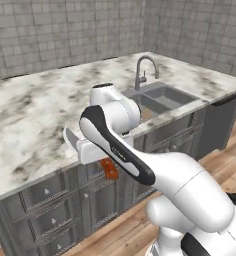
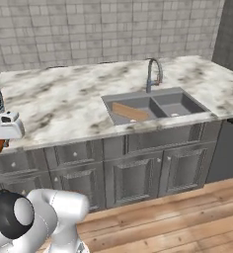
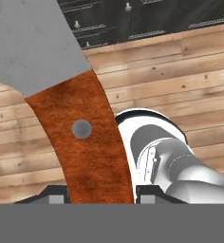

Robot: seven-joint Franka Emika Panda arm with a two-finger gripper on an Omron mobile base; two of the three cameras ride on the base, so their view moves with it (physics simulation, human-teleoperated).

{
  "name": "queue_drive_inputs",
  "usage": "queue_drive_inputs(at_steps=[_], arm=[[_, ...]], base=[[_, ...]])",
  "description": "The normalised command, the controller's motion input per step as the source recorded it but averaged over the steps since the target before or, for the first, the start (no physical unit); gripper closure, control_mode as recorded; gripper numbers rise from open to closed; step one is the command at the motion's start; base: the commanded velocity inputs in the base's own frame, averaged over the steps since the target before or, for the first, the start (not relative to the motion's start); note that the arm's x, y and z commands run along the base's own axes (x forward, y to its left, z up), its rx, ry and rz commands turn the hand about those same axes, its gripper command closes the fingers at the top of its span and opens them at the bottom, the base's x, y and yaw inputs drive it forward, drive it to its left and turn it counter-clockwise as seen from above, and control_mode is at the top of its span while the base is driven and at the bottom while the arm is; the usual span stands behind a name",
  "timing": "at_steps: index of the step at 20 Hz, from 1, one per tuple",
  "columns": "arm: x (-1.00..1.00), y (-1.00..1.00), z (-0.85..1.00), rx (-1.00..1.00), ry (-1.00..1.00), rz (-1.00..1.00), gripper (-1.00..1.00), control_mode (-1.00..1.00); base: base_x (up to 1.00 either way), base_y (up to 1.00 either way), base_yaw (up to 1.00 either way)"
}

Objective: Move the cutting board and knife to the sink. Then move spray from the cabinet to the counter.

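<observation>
My gripper (image 3: 102, 197) is shut on the knife (image 3: 80, 128). The reddish-brown handle runs between the two fingertips and the grey blade reaches toward the upper left of the hand view. From the base, the gripper (image 1: 97, 157) hangs in front of the counter (image 1: 35, 115) edge, left of the sink (image 1: 176, 94), with the handle (image 1: 109, 169) below it. At the far left of the right base view the gripper (image 2: 1, 138) is cut off by the frame. The cutting board (image 2: 130, 111) lies slanted in the sink's (image 2: 180, 105) left basin. The spray is out of view.
A curved faucet (image 2: 153, 74) stands behind the sink. Panelled lower cabinets (image 2: 138, 168) run under the counter (image 2: 64, 104), with a dark appliance front (image 1: 220, 120) at the right end. Wooden floor (image 3: 190, 71) lies beneath the hand.
</observation>
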Motion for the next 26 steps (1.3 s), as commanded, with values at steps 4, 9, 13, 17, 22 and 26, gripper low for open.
queue_drive_inputs(at_steps=[4,9,13,17,22,26], arm=[[0.00,0.00,0.00,0.00,0.00,0.00,1.00,1.00],[0.00,0.00,0.00,0.00,0.00,0.00,1.00,1.00],[0.00,0.00,0.00,0.00,0.00,0.00,1.00,1.00],[0.00,0.00,0.00,0.00,0.00,0.00,1.00,1.00],[0.00,0.00,0.00,0.00,0.00,0.00,1.00,1.00],[0.00,0.00,0.00,0.00,0.00,0.00,1.00,1.00]], base=[[0.31,-1.00,-0.28],[0.46,-1.00,-0.20],[0.60,-1.00,-0.14],[0.64,-0.91,-0.06],[0.70,-0.58,0.00],[0.76,-0.17,0.11]])
